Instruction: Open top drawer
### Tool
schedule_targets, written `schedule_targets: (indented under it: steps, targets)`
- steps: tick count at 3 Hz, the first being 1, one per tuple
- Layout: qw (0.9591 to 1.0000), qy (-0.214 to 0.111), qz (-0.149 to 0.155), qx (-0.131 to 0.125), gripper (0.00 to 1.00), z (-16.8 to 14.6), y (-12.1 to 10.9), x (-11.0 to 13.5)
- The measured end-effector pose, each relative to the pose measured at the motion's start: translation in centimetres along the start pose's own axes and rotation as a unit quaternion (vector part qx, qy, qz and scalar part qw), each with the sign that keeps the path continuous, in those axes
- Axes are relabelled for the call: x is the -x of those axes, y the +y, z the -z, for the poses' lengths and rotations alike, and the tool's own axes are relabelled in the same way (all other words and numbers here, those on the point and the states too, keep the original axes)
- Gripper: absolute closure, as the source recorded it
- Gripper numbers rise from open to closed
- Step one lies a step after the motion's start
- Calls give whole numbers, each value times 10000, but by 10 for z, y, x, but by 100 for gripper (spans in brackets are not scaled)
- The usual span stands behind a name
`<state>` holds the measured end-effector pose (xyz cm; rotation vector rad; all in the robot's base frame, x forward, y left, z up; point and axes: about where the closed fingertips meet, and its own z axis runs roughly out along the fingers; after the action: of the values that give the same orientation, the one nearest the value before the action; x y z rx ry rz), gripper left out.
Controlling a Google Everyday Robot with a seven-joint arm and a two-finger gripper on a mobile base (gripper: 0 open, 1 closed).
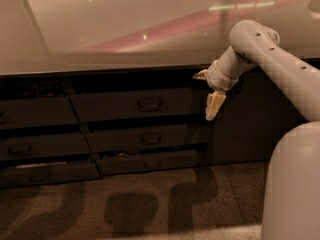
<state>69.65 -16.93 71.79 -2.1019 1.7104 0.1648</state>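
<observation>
Camera view: the top drawer [110, 106] is located just under the countertop [125, 29], with its front not drawn out. Its handle [149, 104] is not yet grasped, so the whole pull is judged outstanding. The gripper [204, 97] is positioned at the drawer's right end, fingers [214, 105] spread, nothing held. A shallower drawer [120, 140] lies below. No obstruction is seen before the handle.

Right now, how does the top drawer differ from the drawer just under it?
The top drawer has a taller front than the middle drawer below it. The gripper hangs by the top drawer's right end, fingers spread; the middle drawer lies below it. Both are dark, each with a small loop handle at centre, and neither looks pulled out.
</observation>
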Motion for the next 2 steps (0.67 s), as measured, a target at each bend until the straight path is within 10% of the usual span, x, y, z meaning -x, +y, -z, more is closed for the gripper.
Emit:
schedule_targets:
  steps: [2]
  targets:
    - [9994,100,244,-242,0,-1,3,-2]
